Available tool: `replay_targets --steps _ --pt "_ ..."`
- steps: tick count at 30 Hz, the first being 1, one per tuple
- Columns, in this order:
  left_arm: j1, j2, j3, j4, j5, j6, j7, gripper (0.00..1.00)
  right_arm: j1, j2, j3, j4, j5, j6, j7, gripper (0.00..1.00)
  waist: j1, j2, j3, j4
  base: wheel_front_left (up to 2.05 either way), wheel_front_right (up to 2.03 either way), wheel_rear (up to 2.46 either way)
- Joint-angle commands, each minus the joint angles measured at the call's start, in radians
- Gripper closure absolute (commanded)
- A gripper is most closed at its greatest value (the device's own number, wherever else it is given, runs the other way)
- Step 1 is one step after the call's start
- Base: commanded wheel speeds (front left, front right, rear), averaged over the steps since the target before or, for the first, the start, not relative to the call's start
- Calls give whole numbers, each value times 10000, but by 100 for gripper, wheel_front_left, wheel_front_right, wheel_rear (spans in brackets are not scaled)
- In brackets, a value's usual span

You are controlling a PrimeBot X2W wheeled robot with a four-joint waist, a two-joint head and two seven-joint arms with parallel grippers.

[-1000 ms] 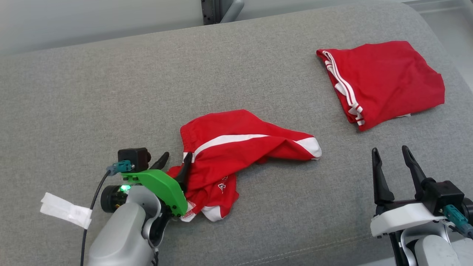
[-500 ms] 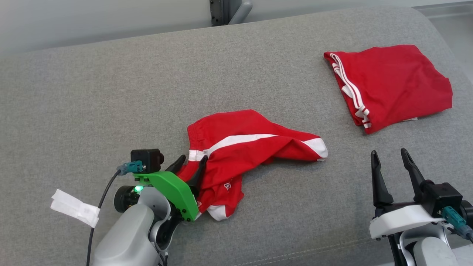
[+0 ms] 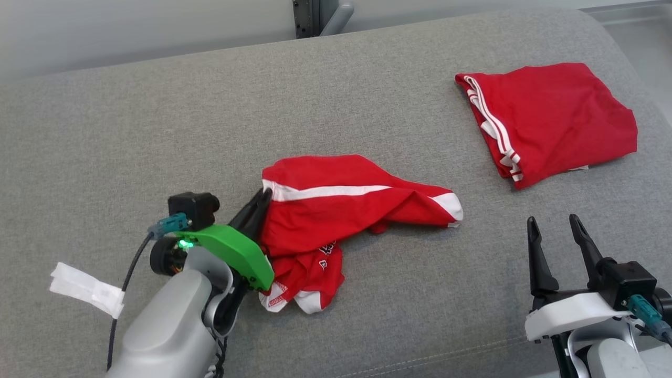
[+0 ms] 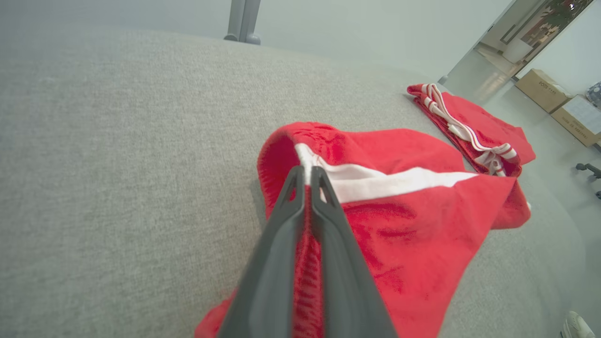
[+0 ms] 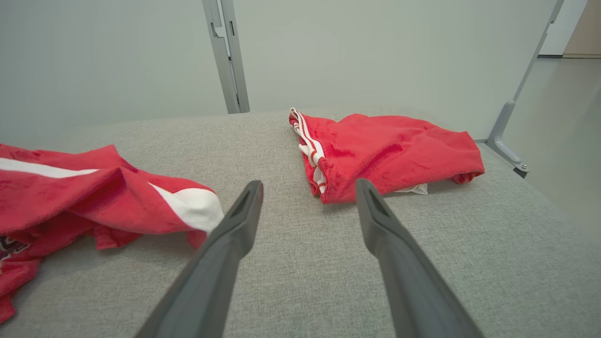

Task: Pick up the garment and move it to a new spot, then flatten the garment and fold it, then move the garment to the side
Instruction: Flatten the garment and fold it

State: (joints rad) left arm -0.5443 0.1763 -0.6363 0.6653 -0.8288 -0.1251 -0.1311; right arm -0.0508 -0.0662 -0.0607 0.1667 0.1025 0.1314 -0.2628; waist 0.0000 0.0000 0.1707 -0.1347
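- The left gripper (image 3: 261,201) has its 2 fingers pressed together on the near edge of the crumpled garment (image 3: 346,205). In the left wrist view, a strip of red cloth shows squeezed between them.
- The rest of the crumpled garment lies in a heap on the grey cushion (image 3: 157,131). It spreads out ahead of the fingertips and off to their right.
- The right gripper (image 3: 554,220) has its 2 fingers wide apart and holds nothing. The heap's white-tipped end lies ahead of it and to its left, not touching.
- A folded garment (image 3: 551,121) lies well ahead of the right gripper, apart from the heap.
- What could go wrong: the pinch seems to have just a thin bit of the edge. If the arm lifts fast, the cloth may slip out and drop.
- The cloth is bunched, so the fingers may hold 1 layer or 2. Then it could hang twisted and be hard to lay flat.
- If the cloth swings far to the right while carried, it could brush the folded garment and mess it up.
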Motion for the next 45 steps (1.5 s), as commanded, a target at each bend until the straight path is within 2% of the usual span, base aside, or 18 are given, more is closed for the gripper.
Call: replay_targets --steps 1,5,11,14,19,24,29,34,36,38,39,41,42,45 --pt "-283 87 69 -22 129 48 -248 100 65 16 -38 35 -7 -15 -28 0 0 0 -13 3 0 0 0" --pt "-902 128 350 -336 633 117 -1112 100 26 38 -52 77 -16 -15 -28 0 0 0 -71 30 0 0 0" --pt "-1250 -37 1145 -1790 1477 146 -1349 100 103 64 -114 80 -13 -15 -28 0 0 0 -195 111 0 0 0" --pt "-638 -240 1640 -2860 2011 38 -1334 100 139 73 -153 85 -14 -15 -30 0 0 0 -264 180 0 0 0" --pt "958 -203 1532 -4047 2485 -54 -1327 100 290 101 -158 129 -16 -15 -28 0 0 0 -464 260 0 0 0" --pt "3046 285 778 -4282 1956 -72 -1328 100 545 104 -278 173 6 -15 -28 0 0 0 -626 473 0 0 0" --pt "4433 1013 187 -3816 1208 -74 -1318 100 713 52 -345 225 -57 -15 -28 0 0 0 -665 837 0 0 0" --pt "4813 1138 73 -3201 491 -75 -1323 100 784 12 -308 334 -103 -15 -28 0 0 0 -692 1197 0 0 0" --pt "4828 1014 145 -2948 257 -76 -1325 100 783 -16 -292 405 -103 -15 -28 0 0 0 -728 1348 0 0 0" --pt "4822 892 121 -2767 53 -75 -1325 85 780 -33 -267 450 -96 -15 -28 0 0 0 -759 1474 0 0 0" --pt "4789 893 99 -2691 14 -75 -1327 71 779 -50 -238 470 -103 -15 -28 0 0 0 -770 1520 0 0 0" --pt "4726 854 173 -2552 34 -70 -1327 50 797 -89 -203 509 -105 -15 -28 0 0 0 -797 1606 0 0 0" --pt "4720 833 185 -2514 113 -71 -1326 0 803 -103 -187 523 -107 -15 -28 0 0 0 -815 1632 0 0 0" --pt "4743 831 395 -2547 329 -71 -1328 0 815 -164 -135 503 -117 -15 -28 0 0 0 -834 1693 0 0 0"
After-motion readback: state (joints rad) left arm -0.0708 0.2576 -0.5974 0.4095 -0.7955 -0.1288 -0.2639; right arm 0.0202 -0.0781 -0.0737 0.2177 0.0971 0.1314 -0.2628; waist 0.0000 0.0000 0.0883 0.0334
